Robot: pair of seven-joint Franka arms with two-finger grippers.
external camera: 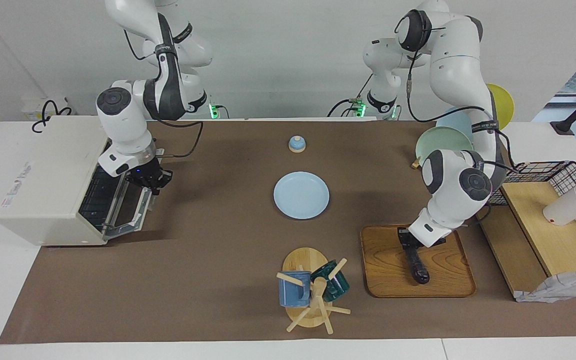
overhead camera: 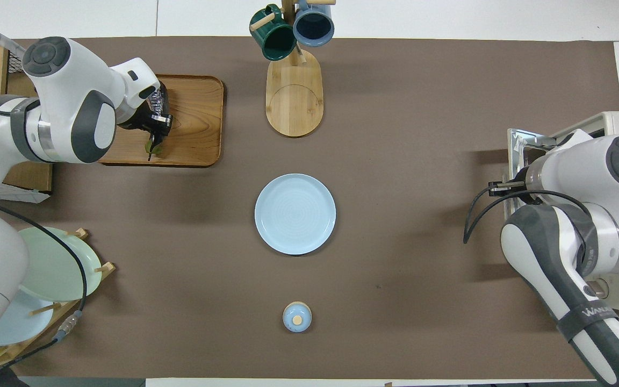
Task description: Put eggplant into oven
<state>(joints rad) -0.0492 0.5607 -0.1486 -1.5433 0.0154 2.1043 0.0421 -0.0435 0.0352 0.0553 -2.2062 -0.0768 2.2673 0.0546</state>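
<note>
The dark purple eggplant (external camera: 419, 267) lies on a wooden tray (external camera: 448, 280) toward the left arm's end of the table. My left gripper (external camera: 411, 246) is down on the tray and shut on the eggplant's end nearer to the robots. In the overhead view only the eggplant's greenish stem tip (overhead camera: 151, 147) shows below the left gripper (overhead camera: 155, 124). The off-white oven (external camera: 43, 185) stands at the right arm's end, its glass door (external camera: 127, 209) dropped open. My right gripper (external camera: 152, 186) is shut and hangs just over the open door's outer edge.
A light blue plate (external camera: 301, 195) lies mid-table, with a small blue lidded jar (external camera: 296, 144) nearer to the robots. A mug tree (external camera: 310, 292) with two mugs stands farther out. A plate rack (external camera: 443, 142), a wire basket (external camera: 558, 172) and a white cup (external camera: 568, 207) crowd the left arm's end.
</note>
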